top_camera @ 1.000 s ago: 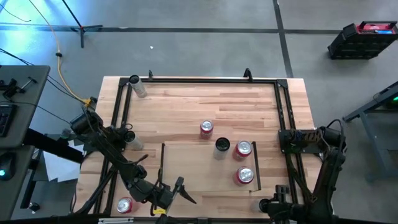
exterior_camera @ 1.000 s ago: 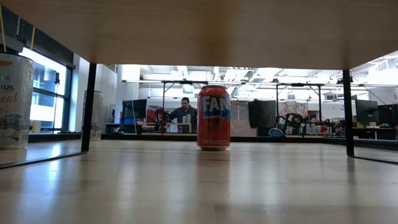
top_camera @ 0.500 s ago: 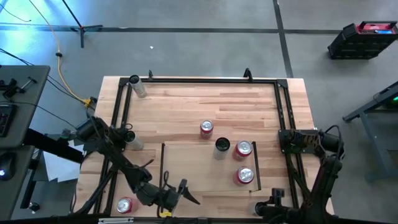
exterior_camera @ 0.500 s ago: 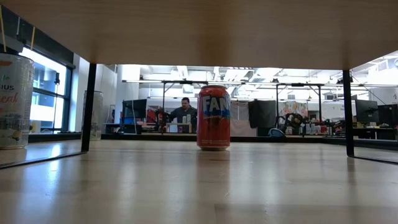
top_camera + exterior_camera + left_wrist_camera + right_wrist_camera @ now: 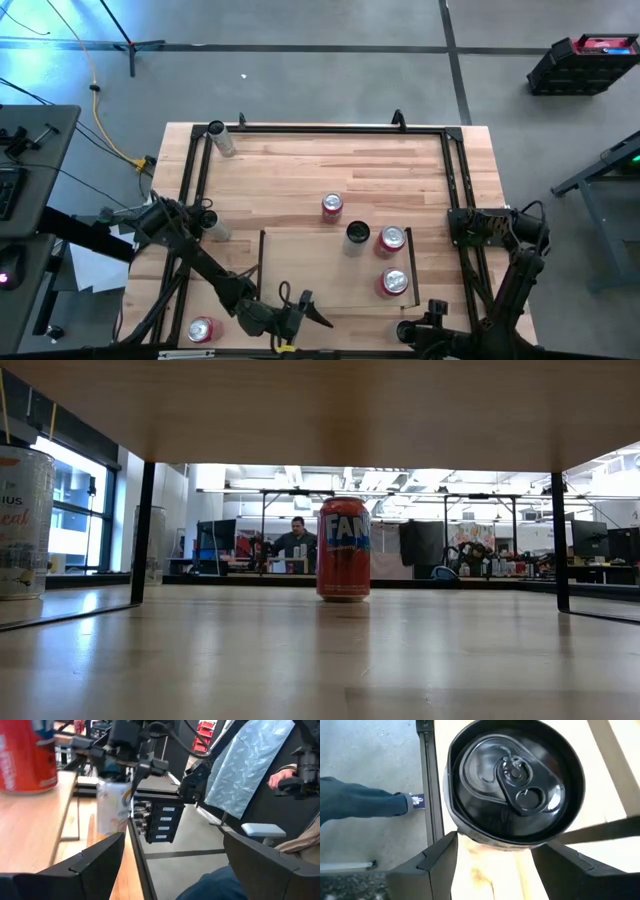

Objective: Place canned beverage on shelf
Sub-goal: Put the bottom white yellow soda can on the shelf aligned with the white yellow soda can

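- Near the table's front edge, my left gripper (image 5: 318, 318) hung with its fingers (image 5: 95, 857) spread wide and empty, just before the shelf (image 5: 310, 270).
- At the front right corner, my right gripper (image 5: 408, 331) stood parted directly above a dark-topped can (image 5: 515, 780), its fingers over the can's top without clasping it.
- On the shelf stood three cans: a black-topped one (image 5: 357, 233) and two red ones (image 5: 391, 238) (image 5: 393, 282) toward its right rail.
- Just beyond the shelf's far edge stood another red can (image 5: 331, 206).
- At the near left corner stood a red can (image 5: 200, 329), well apart from the shelf.
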Available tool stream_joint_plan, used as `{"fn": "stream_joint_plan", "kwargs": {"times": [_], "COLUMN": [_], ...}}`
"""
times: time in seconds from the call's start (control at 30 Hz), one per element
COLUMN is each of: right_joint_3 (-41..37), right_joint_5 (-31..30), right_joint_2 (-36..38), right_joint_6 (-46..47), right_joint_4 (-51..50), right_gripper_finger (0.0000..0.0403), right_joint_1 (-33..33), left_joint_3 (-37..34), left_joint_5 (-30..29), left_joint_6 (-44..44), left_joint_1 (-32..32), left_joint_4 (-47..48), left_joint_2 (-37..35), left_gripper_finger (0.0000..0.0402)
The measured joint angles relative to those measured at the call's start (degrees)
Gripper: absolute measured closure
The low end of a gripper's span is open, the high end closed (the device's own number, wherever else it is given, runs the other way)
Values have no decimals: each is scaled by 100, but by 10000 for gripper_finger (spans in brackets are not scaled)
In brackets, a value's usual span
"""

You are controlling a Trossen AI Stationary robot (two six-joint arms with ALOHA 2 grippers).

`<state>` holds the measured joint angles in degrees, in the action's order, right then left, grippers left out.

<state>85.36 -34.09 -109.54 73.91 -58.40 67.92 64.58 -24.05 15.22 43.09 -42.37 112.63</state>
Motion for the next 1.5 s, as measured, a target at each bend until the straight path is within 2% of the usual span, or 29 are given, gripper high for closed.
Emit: {"fn": "stream_joint_plan", "kwargs": {"times": [0.27,0.57,1.33,1.5], "right_joint_3": [0,0,0,0], "right_joint_5": [-216,-627,-633,-472], "right_joint_2": [0,2,9,13], "right_joint_6": [-382,-341,-537,-486], "right_joint_4": [458,538,911,964], "right_gripper_finger": [172,172,172,171], "right_joint_1": [-83,-105,-494,-490], "left_joint_3": [409,446,505,505], "left_joint_5": [-94,-699,-503,-505], "left_joint_6": [-187,-241,-335,-332], "left_joint_1": [11,6,4,4], "left_joint_4": [109,96,48,44], "left_joint_2": [292,387,379,379], "left_gripper_finger": [69,69,69,69]}}
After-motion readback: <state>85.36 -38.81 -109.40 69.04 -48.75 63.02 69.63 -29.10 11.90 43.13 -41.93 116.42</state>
